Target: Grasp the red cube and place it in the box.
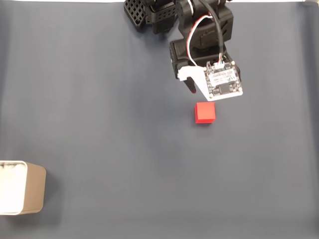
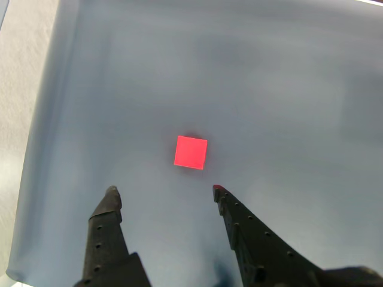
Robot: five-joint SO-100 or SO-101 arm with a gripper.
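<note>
Fingers (image 2: 163, 190) spread, cube (image 2: 191, 152) at their 12 o'clock; likely light and rigid, pinch opposite flat faces.

Fixed view overhead; other view low, behind jaws.

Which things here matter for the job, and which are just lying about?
For the job:
- cube, red, lying free on the mat ahead of the tool
- box, at the left edge of the fixed view
- tool, open, not yet around the cube

Lying about:
- nothing loose; there is just the grey mat under everything
</note>
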